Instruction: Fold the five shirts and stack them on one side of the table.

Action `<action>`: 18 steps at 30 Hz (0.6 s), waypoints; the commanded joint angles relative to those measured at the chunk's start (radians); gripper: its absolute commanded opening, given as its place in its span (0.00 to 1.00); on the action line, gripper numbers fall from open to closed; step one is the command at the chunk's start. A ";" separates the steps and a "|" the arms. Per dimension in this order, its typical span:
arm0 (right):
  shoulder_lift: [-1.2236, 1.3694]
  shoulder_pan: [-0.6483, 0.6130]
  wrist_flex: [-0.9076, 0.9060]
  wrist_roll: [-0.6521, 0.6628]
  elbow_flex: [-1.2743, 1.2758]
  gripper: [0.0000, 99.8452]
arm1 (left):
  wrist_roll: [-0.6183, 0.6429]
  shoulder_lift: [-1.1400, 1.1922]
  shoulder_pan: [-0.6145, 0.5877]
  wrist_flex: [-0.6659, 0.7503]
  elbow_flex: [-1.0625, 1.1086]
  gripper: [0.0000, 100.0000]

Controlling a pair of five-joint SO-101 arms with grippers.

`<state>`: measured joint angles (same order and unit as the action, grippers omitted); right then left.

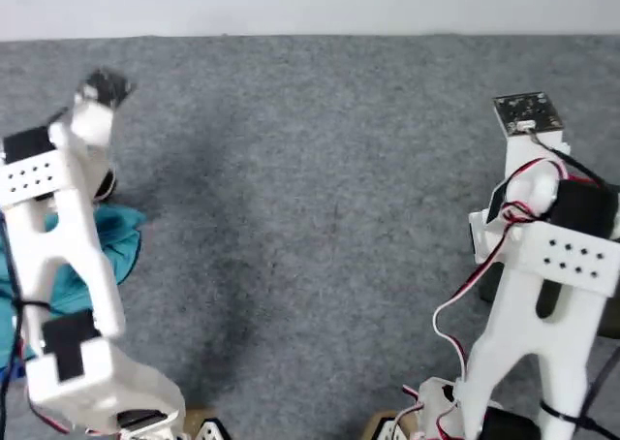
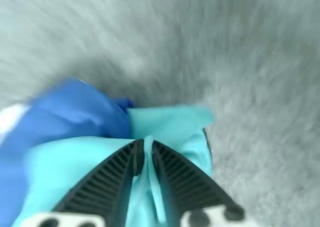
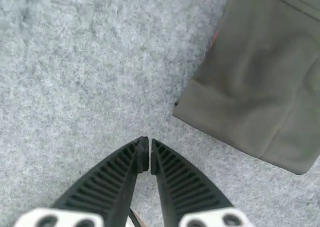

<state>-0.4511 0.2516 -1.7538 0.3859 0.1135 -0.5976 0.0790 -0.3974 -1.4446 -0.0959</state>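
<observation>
Teal shirt (image 2: 170,124): clamped in left gripper (image 2: 144,146), lower centre; blue shirt (image 2: 75,112) at left.
Right gripper (image 3: 146,143): jaws together on nothing, over grey carpet (image 3: 75,62).
Olive shirt (image 3: 250,77): upper right.

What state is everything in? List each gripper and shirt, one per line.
left gripper: shut, pinching the turquoise shirt.
turquoise shirt: bunched, held at a fold.
blue shirt: crumpled, against the turquoise one.
right gripper: shut, empty, above the table.
olive shirt: folded flat on the table.
</observation>
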 commanded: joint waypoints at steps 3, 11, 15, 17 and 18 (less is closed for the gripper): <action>-0.045 -0.002 -0.042 -0.009 -0.005 0.01 | 0.118 -0.216 0.129 -0.023 -0.163 0.01; -0.045 -0.002 -0.044 -0.009 -0.005 0.01 | 0.261 -0.281 0.384 0.015 -0.286 0.01; -0.065 -0.002 -0.044 -0.009 -0.005 0.01 | 0.287 -0.249 0.537 0.078 -0.294 0.01; -0.074 -0.002 -0.044 -0.009 -0.005 0.01 | 0.287 -0.226 0.621 0.083 -0.295 0.01; -0.077 -0.002 -0.044 -0.009 -0.003 0.01 | 0.287 -0.215 0.667 0.083 -0.295 0.01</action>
<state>-0.4895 0.2516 -1.7553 0.3859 0.1135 -0.3245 -0.1435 0.1488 -1.3924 -0.3445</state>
